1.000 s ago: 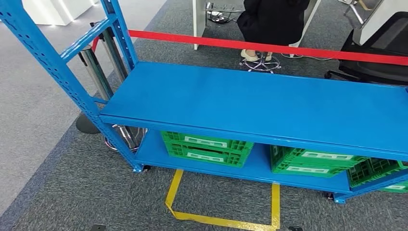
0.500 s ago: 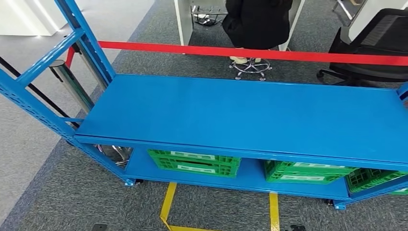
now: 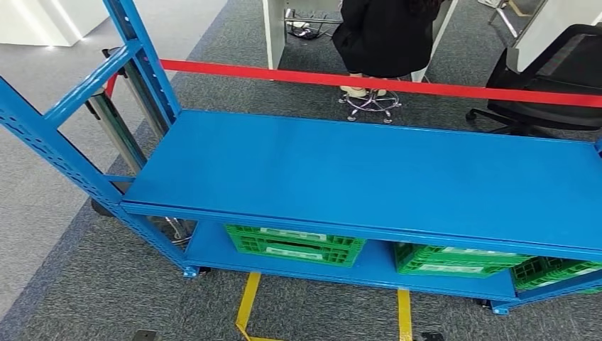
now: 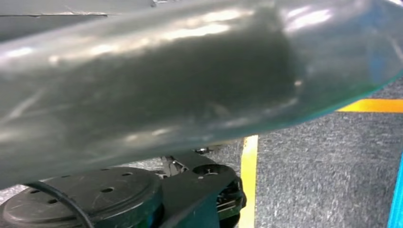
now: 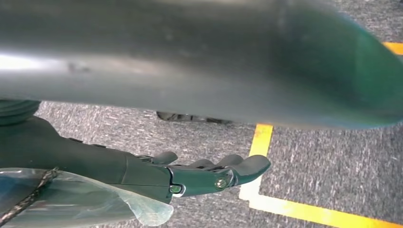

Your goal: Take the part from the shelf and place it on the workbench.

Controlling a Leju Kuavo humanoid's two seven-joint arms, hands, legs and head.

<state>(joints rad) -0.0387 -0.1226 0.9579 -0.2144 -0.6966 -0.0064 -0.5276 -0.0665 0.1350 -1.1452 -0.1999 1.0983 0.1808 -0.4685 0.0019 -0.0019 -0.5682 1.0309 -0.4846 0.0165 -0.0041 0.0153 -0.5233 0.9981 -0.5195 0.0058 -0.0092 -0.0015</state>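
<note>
Head view: blue steel shelf (image 3: 369,177) seen from above, with green crates (image 3: 294,245) on its lower level and yellow floor tape (image 3: 248,302) in front. Behind it, red barrier tape (image 3: 397,84), a seated person (image 3: 383,35) and a black office chair (image 3: 554,78). Whole picture shifted slightly sideways against half a second ago, hence read as camera motion, not as movement of the shelf. Judged as the approach phase, with alignment to the shelf unfinished and no reach begun. Right hand (image 5: 199,173) hanging over the carpet, fingers stretched out and apart, holding nothing. State of the left hand: cannot tell. Part not identifiable; possibly inside the crates, whose contents are hidden.
</note>
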